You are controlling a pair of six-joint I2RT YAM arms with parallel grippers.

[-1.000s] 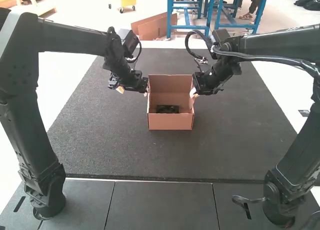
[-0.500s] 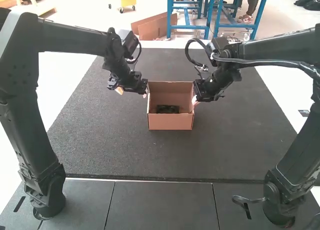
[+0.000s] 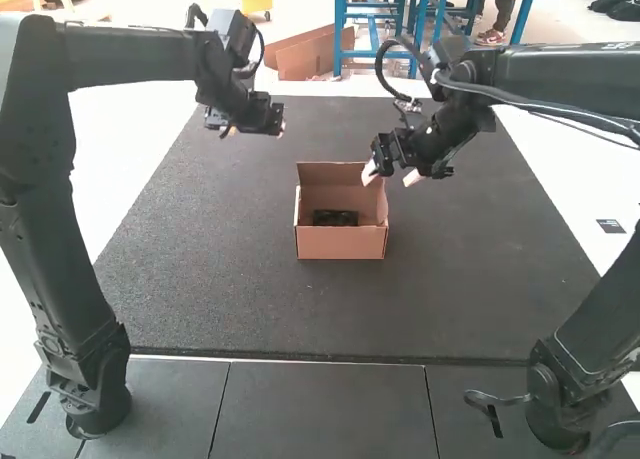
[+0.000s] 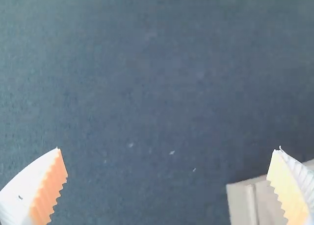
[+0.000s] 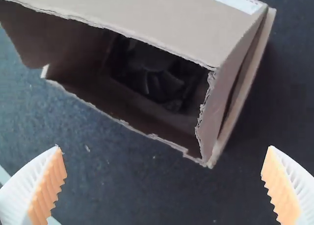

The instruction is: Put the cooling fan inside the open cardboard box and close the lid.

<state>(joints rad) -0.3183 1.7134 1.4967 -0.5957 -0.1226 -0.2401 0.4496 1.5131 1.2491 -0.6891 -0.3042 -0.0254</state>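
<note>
The open cardboard box (image 3: 340, 237) stands mid-mat, its back lid flap (image 3: 335, 175) raised and leaning a little forward. The black cooling fan (image 3: 335, 217) lies on the box floor; in the right wrist view the fan (image 5: 152, 80) sits dark inside the box (image 5: 162, 29). My left gripper (image 3: 254, 129) hangs open over bare mat, behind and to the left of the box, apart from it. In its own view the left gripper (image 4: 167, 186) holds nothing. My right gripper (image 3: 392, 175) is open just above the box's back right corner, and the right gripper (image 5: 162, 186) is empty.
A black mat (image 3: 180, 259) covers the table, with free room around the box. A pale corner (image 4: 243, 205) pokes in near one left finger; I cannot tell what it is. Flat cardboard (image 3: 305, 51) lies beyond the mat's far edge.
Both grippers left the box's sides. The left one rose and moved back to the left; the right one lifted and swung behind the corner. The lid flap now leans lower.
</note>
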